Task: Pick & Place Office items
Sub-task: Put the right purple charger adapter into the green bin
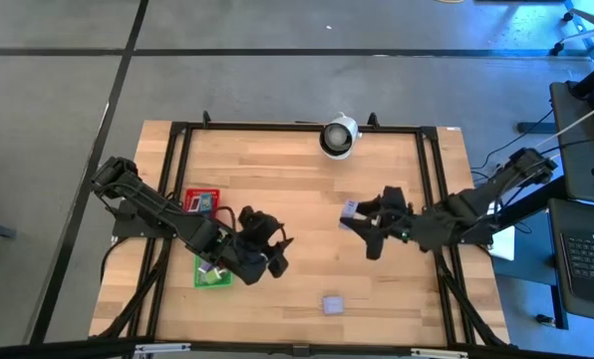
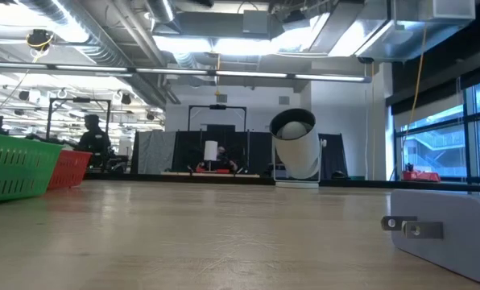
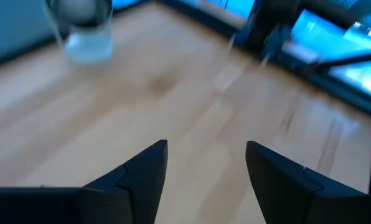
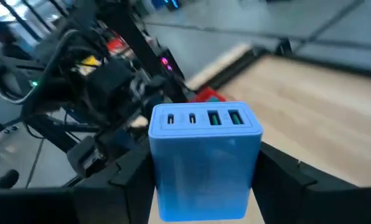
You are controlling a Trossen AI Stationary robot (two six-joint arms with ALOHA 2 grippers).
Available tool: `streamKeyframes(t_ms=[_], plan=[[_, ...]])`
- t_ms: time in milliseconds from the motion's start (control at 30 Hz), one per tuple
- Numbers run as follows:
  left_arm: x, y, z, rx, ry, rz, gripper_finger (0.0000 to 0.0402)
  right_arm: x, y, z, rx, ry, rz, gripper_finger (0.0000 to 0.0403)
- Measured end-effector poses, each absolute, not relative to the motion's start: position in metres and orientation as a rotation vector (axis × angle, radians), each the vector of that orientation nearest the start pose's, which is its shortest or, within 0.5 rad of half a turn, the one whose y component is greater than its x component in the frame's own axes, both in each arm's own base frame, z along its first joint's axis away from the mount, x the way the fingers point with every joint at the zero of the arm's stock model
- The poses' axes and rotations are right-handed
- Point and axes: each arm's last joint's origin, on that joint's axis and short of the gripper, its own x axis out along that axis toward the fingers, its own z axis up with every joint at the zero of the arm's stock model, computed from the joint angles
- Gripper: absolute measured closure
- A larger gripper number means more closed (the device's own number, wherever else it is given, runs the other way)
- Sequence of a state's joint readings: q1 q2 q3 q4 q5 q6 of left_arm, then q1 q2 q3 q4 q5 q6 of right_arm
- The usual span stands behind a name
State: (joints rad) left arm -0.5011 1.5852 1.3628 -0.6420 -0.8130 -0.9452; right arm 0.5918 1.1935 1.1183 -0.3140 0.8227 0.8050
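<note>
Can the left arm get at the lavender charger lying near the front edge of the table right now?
Probably yes. The left gripper is open and holds nothing, and the lavender charger lies alone on bare wood, with nothing showing between them. The right gripper is busy farther back, shut on a blue charger.

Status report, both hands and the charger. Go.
Right hand shut on blue charger, lifted mid-table. Left hand open, empty, by green tray. Nothing in the way.

Left tool (image 1: 267, 249) gapes empty; right tool (image 1: 362, 224) is clamped, both arms reaching inward.
</note>
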Motion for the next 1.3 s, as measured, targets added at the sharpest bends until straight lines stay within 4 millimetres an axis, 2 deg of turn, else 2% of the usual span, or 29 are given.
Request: streamKeyframes(t_ms=[267, 433, 600, 700, 800, 1000, 1100, 1200, 1300], plan=[[0.328, -0.135, 0.332, -0.297, 0.261, 0.452, 0.0154, 0.228, 0.102, 0.367, 0.374, 0.18, -0.294, 0.0188], [0.341, -0.123, 0.357, -0.258, 0.083, 0.381, 0.0126, 0.234, 0.09, 0.367, 0.133, 0.225, -0.273, 0.0188], [0.339, -0.095, 0.379, -0.305, -0.036, 0.459, 0.0111, 0.237, 0.081, 0.367, -0.136, 0.264, -0.272, 0.0188], [0.342, -0.074, 0.381, -0.43, -0.085, 0.533, 0.0109, 0.241, 0.071, 0.366, -0.219, 0.282, -0.328, 0.0188], [0.346, -0.06, 0.381, -0.459, -0.082, 0.509, 0.0109, 0.248, 0.06, 0.363, -0.26, 0.31, -0.351, 0.0188], [0.35, -0.042, 0.377, -0.484, -0.044, 0.466, 0.0109, 0.25, 0.045, 0.366, -0.164, 0.279, -0.407, 0.0187], [0.347, -0.039, 0.379, -0.382, -0.006, 0.476, 0.0109, 0.243, 0.036, 0.38, -0.021, 0.164, -0.448, 0.0187], [0.343, -0.044, 0.382, -0.274, 0.015, 0.479, 0.0109, 0.236, 0.026, 0.392, 0.181, 0.043, -0.487, 0.0187], [0.339, -0.049, 0.385, -0.137, 0.015, 0.562, 0.0109, 0.236, 0.017, 0.398, 0.327, -0.04, -0.519, 0.0183]])
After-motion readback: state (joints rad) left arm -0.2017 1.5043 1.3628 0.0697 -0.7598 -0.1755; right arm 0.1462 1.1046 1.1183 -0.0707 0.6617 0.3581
